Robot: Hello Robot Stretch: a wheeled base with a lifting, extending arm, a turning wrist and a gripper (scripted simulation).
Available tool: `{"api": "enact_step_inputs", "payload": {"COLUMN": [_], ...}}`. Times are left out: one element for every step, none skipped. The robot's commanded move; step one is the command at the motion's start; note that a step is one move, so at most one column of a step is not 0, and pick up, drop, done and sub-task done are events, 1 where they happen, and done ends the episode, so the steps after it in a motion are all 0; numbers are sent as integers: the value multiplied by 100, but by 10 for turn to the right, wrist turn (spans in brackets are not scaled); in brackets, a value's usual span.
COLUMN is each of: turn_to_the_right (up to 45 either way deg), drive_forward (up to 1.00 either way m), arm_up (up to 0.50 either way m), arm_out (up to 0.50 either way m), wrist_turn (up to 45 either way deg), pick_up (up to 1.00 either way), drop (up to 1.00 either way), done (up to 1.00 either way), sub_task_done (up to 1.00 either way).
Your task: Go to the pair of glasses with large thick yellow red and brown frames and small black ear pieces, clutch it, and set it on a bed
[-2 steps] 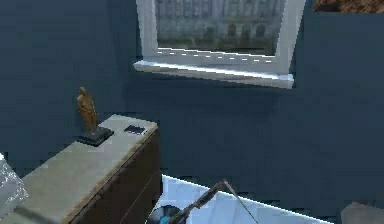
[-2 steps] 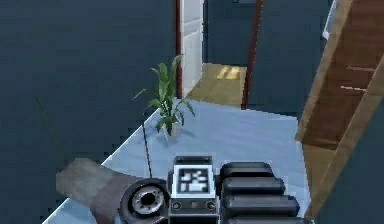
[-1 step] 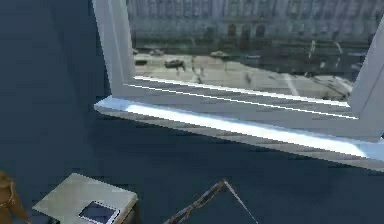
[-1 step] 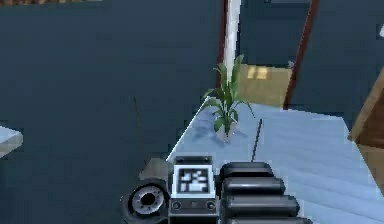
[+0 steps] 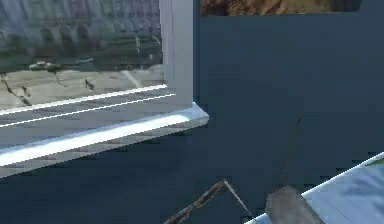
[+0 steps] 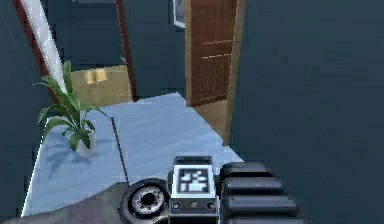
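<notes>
Facing blue wall [image 5: 285, 95] by white window [image 5: 178, 60], tool [image 6: 148, 202] at arm side view's bottom edge, cannot tell if holding anything

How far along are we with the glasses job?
Done: nothing I can confirm. In hand: the robot faces a window and dark blue wall; a thin brown shape shows low ahead. I cannot tell whether the jaws hold anything. Left: likely the pickup, then placing on a bed.

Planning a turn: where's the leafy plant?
In the arm side view's left, the leafy plant stands on pale blue floor, left of the wooden door.
</notes>
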Motion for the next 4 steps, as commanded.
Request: {"api": "enact_step_inputs", "payload": {"turn_to_the_right": [390, 0, -450, 0], "drive_forward": [0, 50, 0, 0], "arm_up": [0, 0, 0, 0], "arm_out": [0, 0, 0, 28], "wrist_turn": [0, 0, 0, 0], "pick_up": [0, 0, 0, 0], "drop": [0, 0, 0, 0], "done": [0, 0, 0, 0], "sub_task_done": [0, 0, 0, 0]}}
